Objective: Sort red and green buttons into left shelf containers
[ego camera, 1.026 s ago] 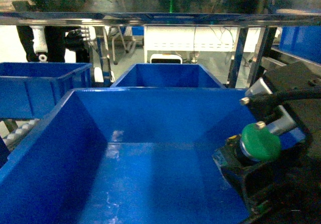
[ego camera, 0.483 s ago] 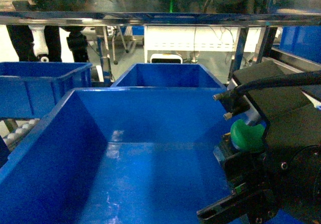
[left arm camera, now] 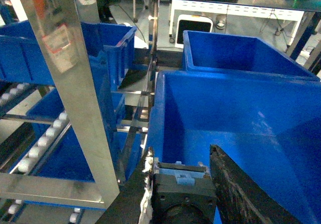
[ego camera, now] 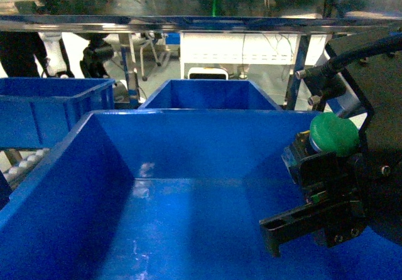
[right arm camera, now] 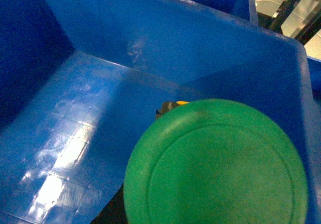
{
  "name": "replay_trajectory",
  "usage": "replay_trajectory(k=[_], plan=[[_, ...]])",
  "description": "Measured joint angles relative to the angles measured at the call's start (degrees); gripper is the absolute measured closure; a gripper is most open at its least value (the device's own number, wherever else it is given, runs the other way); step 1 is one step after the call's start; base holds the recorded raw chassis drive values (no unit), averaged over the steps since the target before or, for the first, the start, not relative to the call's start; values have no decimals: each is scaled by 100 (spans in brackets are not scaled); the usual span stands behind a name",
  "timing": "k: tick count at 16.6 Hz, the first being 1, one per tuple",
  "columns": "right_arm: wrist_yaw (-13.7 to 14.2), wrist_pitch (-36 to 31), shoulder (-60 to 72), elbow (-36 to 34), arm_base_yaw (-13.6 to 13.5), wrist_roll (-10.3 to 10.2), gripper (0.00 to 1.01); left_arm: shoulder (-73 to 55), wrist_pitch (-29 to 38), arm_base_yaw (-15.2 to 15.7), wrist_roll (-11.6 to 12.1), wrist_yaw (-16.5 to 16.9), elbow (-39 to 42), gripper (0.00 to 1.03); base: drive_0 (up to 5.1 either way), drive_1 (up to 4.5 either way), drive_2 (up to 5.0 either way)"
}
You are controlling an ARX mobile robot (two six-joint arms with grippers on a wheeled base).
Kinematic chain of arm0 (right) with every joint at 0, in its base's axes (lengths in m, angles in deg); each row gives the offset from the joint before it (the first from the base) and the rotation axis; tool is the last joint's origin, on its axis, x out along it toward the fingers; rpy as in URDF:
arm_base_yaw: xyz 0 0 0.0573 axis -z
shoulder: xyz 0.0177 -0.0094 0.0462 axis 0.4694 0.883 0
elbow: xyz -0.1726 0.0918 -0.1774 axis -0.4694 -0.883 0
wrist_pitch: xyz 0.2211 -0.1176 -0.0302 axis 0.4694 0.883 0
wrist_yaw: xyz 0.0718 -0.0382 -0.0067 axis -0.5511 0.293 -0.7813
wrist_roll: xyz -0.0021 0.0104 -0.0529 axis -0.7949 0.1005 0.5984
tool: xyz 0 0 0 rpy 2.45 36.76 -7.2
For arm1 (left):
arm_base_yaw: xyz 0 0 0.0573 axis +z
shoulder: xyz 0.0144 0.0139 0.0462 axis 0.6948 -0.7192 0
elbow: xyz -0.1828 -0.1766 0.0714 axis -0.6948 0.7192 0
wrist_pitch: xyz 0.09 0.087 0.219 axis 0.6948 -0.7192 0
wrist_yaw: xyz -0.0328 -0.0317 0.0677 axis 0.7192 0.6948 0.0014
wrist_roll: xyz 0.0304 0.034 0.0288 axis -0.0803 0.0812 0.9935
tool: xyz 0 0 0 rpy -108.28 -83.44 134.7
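My right gripper [ego camera: 323,176] is shut on the black body of a green button [ego camera: 334,134]. It holds the button over the right side of the big blue bin [ego camera: 113,167]. From the right wrist the round green cap [right arm camera: 215,163] fills the lower right above the bin floor [right arm camera: 85,128] and hides the fingers. My left gripper [left arm camera: 183,184] shows only in the left wrist view. It is shut on a black button body [left arm camera: 183,194] whose cap colour is hidden. It hangs over the bin's left wall [left arm camera: 160,113], beside the left shelf containers [left arm camera: 108,45].
A metal shelf upright [left arm camera: 75,98] stands close on the left, with roller tracks [left arm camera: 45,141] and a lower blue bin [left arm camera: 70,153] behind it. A second blue bin [ego camera: 210,95] sits behind the big one. A steel bar [ego camera: 188,22] runs overhead.
My right gripper has risen and moved right with the green button, its wrist turning. The bins have not moved.
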Motion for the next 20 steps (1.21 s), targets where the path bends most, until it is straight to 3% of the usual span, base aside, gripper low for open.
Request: replay_trajectory(k=[7, 8, 10, 16, 20], plan=[[-61, -44, 39, -15, 28, 31, 75, 0, 0, 0, 0, 0, 0, 76, 0, 0, 0], [-271, -243, 184, 37, 157, 111, 75, 0, 0, 0, 0, 0, 0, 76, 0, 0, 0], [-376, -293, 555, 271, 358, 175, 75, 0, 0, 0, 0, -2, 0, 76, 0, 0, 0], [-374, -761, 1554, 527, 372, 291, 75, 0, 0, 0, 0, 0, 0, 76, 0, 0, 0], [-435, -890, 2562, 1156, 402, 400, 75, 0, 0, 0, 0, 0, 0, 76, 0, 0, 0]])
